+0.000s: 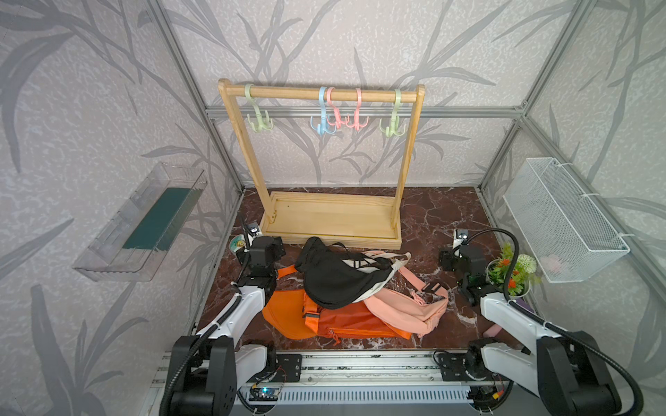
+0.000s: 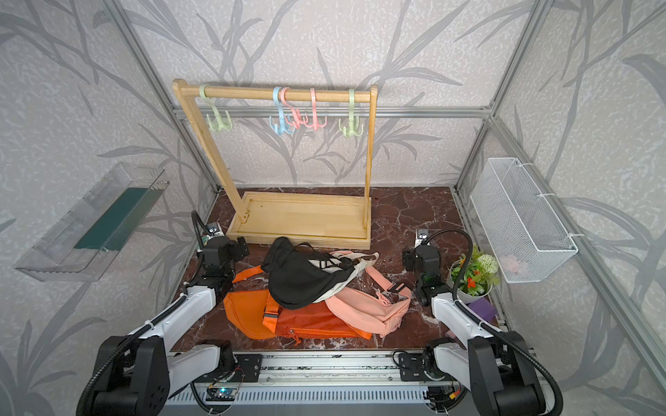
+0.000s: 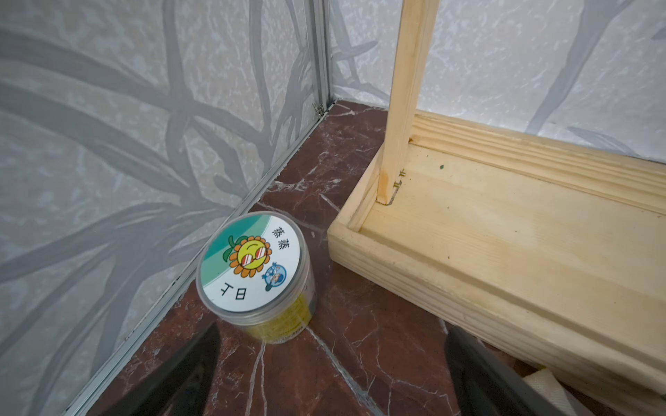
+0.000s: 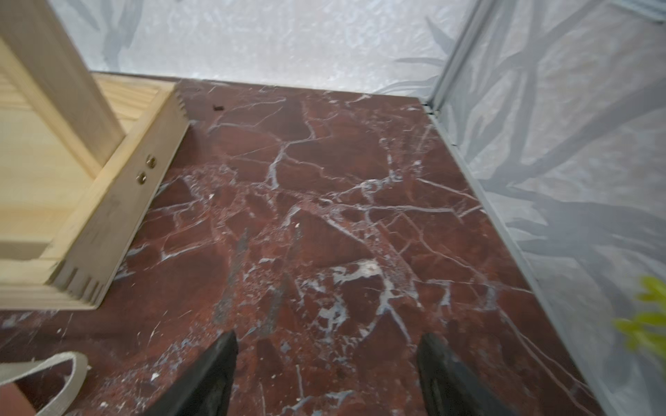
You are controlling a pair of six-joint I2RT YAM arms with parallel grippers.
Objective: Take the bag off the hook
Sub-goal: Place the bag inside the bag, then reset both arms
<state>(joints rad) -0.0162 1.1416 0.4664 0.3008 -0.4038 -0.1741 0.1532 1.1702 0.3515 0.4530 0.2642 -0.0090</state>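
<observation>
While the left jaws and right jaws both stand spread, gripping nothing, between them on the bench (image 1: 432, 216) lie heaped one black bag (image 1: 331, 277) atop one orange bag (image 1: 288, 313) and one pink bag (image 1: 407, 306), before one wooden rack (image 1: 324, 216) bearing five hooks (image 1: 357, 110).

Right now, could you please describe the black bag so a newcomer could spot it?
Find the wooden rack at the back of the marble floor. Before its base lies a heap of bags; the black bag sits on top, over an orange bag and a pink bag, the only dark one.
</observation>
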